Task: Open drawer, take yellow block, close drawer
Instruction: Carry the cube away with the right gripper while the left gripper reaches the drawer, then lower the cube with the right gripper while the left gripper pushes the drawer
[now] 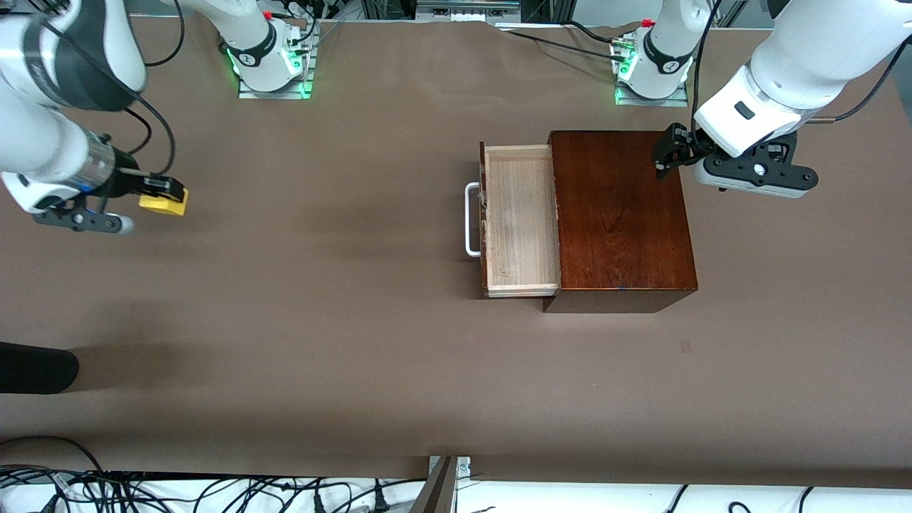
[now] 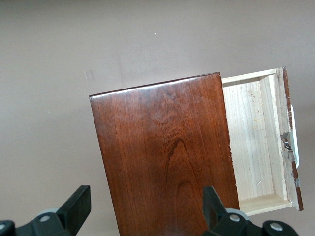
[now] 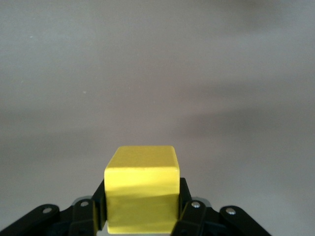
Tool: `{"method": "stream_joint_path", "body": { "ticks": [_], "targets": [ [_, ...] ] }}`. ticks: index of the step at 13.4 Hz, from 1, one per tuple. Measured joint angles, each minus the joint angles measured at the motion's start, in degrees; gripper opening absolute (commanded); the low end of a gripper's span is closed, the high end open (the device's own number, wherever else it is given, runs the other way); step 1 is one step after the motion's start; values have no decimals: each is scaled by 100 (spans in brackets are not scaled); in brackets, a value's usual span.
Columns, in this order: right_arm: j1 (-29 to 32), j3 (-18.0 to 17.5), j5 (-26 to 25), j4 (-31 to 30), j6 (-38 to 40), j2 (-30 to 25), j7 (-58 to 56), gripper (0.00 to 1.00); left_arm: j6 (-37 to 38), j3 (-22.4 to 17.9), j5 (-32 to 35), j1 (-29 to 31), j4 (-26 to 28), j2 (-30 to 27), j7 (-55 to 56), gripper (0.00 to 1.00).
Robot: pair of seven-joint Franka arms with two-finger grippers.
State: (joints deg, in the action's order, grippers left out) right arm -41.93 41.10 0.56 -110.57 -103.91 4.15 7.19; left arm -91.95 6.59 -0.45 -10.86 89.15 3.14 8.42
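- Holding the small bright yellow cube-shaped block (image 1: 164, 201) in the right gripper (image 1: 169, 192), fingers (image 3: 186, 209) pinching it from both sides, up over bare brown bench (image 1: 342, 342) at the right arm's end, well apart from the box.
- Hovering with the left gripper (image 1: 668, 157) over the top of the glossy dark reddish-brown wooden box (image 1: 621, 214), near the edge toward the robots' bases; fingers (image 2: 76, 206) spread wide, gripping nothing.
- Standing pulled out: the pale-wood-lined drawer tray (image 1: 519, 219), empty inside, its white bar handle (image 1: 470, 219) pointing toward the right arm's end.
- Judged stage: opening done, block taken out; closing left to do.
- Next move, likely: pushing the drawer front squarely back into the box, with the box kept from sliding; calls for a straight push along the tray's travel, pressing on the front or handle, not at an angle that might jam the tray.
- Block either kept held or set down on the bench first.
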Motion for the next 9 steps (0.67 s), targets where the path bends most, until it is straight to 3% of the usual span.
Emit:
{"method": "stream_joint_path", "body": {
  "ticks": [2,6,9],
  "targets": [
    [142,-234,0,-506,-749,164,-32,0,11,14,0,-109,0,10,65,100],
    [1391,-1785,1,-865,-1733,752,-32,0,15,28,0,-465,1,131,892,100],
    [2158,-2550,1,-866,-2279,1241,-131,0,14,34,0,-686,1,238,1372,100]
  ]
}}
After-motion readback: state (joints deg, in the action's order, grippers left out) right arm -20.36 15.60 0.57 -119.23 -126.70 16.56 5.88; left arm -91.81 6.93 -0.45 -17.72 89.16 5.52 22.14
